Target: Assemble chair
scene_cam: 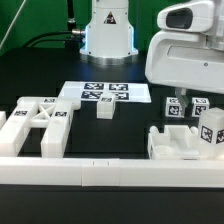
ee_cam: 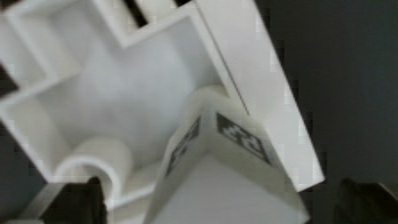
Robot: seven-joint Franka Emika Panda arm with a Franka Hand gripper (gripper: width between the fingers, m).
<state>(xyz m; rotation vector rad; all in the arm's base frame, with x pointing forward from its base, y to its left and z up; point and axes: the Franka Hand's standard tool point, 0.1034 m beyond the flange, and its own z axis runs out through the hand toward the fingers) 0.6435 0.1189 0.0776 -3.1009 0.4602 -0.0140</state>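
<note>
Here the tool (scene_cam: 174,103) hangs at three o'clock in the exterior view, just above the tagged chair pieces (scene_cam: 180,142); it grips nothing. Open bench (scene_cam: 125,135) spreads toward nine o'clock, bounded by more chair parts (scene_cam: 35,125).

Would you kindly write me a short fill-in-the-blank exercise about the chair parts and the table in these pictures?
1. The marker board lies on a ____ table.
2. In the exterior view, the arm hangs over the chair parts on that view's ____ side.
3. In the wrist view, the white part close to the camera carries a black-and-white square ____.

Missing words: black; right; tag.
</note>
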